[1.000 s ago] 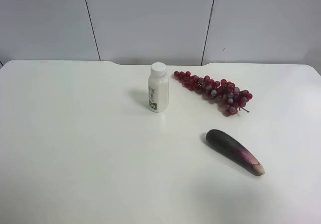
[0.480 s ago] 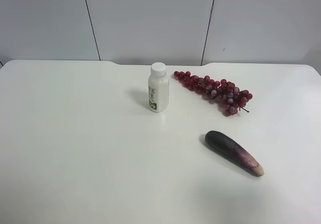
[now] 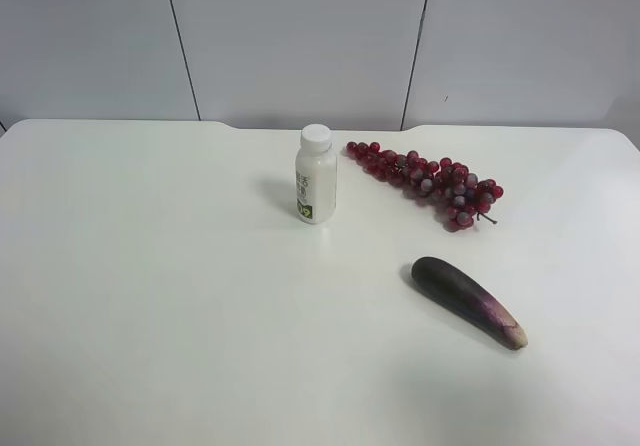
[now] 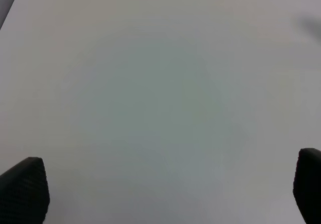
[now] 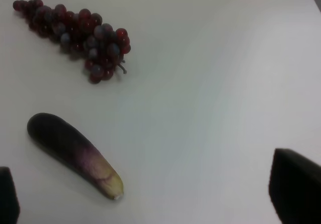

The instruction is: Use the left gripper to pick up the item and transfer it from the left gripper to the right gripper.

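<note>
I see the eggplant point(image 3: 468, 301) lying free on the tabletop point(image 3: 150, 296), near the grapes point(image 3: 428, 181) and bottle point(image 3: 315, 175). Left gripper point(image 4: 160, 194) and right gripper point(image 5: 150, 199) both hang spread wide, holding nothing.

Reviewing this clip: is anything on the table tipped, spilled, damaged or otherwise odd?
Nothing stands out. The white bottle stands upright with its cap on, the red grape bunch lies intact beside it, and the eggplant lies flat and whole on the white table, apart from both. No spill or stain shows.
</note>
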`<state>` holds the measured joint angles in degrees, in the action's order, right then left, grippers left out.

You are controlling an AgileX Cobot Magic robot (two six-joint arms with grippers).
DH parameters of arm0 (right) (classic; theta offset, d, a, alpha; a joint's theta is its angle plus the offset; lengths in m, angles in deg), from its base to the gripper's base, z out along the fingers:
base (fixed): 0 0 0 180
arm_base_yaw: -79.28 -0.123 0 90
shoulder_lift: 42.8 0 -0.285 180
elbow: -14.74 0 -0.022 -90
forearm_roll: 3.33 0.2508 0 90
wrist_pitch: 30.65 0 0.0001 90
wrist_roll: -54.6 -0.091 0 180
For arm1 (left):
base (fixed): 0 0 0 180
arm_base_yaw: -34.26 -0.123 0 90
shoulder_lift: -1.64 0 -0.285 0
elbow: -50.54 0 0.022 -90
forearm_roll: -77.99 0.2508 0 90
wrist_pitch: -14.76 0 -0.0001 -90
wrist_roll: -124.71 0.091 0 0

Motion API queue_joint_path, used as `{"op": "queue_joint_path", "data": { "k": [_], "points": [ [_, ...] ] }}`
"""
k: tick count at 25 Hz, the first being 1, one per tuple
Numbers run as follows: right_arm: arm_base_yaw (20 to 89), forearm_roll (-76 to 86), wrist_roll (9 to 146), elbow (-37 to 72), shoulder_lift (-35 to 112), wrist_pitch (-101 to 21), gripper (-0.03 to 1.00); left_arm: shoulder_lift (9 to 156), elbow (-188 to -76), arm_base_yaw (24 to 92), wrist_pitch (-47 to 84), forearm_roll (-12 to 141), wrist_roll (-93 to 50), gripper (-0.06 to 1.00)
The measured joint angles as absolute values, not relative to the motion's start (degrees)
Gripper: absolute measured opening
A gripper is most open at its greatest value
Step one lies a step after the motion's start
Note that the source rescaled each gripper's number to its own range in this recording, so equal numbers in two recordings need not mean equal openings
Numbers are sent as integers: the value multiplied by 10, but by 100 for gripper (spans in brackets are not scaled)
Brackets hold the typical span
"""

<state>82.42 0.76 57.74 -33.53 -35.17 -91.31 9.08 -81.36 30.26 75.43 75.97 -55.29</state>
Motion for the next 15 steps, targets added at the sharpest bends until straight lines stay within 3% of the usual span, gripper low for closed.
{"op": "queue_joint_path", "data": {
  "k": [9, 15],
  "points": [
    [822, 8, 577, -335, -352, -913, 99, 91, -814, 303, 754, 760, -553, 99],
    [760, 8, 577, -335, -352, -913, 99, 91, -814, 303, 754, 760, -553, 99]
  ]
}}
